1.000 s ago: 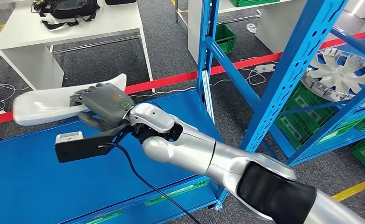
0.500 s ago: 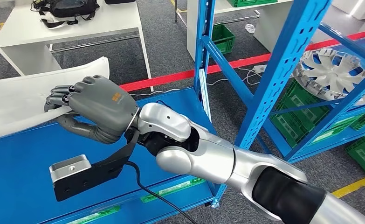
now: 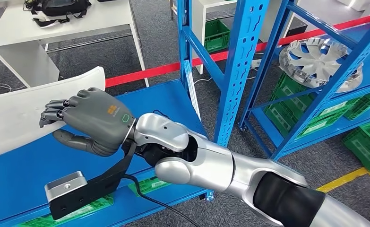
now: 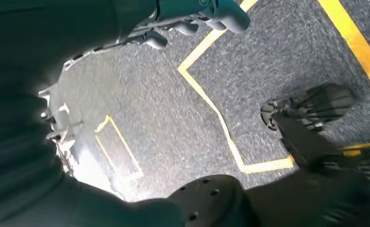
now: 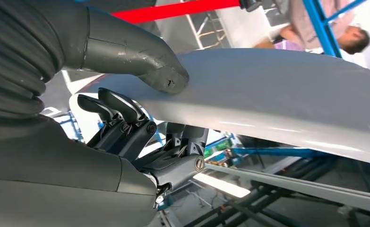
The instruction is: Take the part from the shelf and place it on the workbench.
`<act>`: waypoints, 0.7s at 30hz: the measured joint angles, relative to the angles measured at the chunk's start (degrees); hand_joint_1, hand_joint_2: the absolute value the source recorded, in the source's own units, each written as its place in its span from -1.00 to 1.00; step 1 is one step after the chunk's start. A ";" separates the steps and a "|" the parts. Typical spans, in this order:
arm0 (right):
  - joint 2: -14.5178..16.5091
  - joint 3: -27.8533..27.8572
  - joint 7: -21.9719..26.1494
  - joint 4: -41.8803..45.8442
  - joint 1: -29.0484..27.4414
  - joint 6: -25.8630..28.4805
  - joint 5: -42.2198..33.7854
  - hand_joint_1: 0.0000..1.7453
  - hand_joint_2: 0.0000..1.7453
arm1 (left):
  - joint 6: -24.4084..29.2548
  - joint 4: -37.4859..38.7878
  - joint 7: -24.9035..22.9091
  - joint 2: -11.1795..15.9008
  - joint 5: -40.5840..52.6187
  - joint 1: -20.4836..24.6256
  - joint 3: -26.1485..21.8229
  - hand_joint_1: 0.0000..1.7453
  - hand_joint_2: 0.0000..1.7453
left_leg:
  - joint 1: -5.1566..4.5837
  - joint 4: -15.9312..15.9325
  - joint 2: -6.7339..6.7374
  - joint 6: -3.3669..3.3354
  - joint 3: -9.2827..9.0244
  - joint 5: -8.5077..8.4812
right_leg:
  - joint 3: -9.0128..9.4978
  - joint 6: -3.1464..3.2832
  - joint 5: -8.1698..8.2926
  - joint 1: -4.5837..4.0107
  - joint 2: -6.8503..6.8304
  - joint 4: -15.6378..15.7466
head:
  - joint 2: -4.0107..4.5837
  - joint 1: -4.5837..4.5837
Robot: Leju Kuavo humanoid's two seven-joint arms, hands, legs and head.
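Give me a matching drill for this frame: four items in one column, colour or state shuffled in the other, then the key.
Items:
1. white part
2. right hand
3. wheel cover
4. crates

States:
A. green, under the rack
B. lies on a blue rack shelf
C. grips the long panel's edge
D. held above the blue surface

Pairs: 1-D, 2-C, 3-B, 4-A
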State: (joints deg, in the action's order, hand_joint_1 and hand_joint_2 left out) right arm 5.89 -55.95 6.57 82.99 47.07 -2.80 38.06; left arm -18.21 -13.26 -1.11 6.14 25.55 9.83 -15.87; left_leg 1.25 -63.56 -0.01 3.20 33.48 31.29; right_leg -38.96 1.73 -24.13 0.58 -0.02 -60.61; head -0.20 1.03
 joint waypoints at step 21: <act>-0.02 0.46 -3.16 0.62 -2.90 -0.26 3.86 1.00 1.00 | 0.14 -0.15 -0.37 0.22 0.43 -1.28 0.02 -1.00 1.00 | -0.78 5.23 0.26 -0.77 6.01 -10.49 | 8.41 0.72 -6.42 -0.79 0.00 1.72 | -0.01 0.67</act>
State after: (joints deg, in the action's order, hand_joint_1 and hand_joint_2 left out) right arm 5.87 -55.48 3.41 83.61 44.17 -3.05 41.92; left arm -18.08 -13.40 -1.48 6.36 25.98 8.56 -15.85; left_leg 0.47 -58.33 0.25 2.43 39.48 20.80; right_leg -30.54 2.45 -30.55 -0.21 -0.02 -58.89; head -0.21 1.70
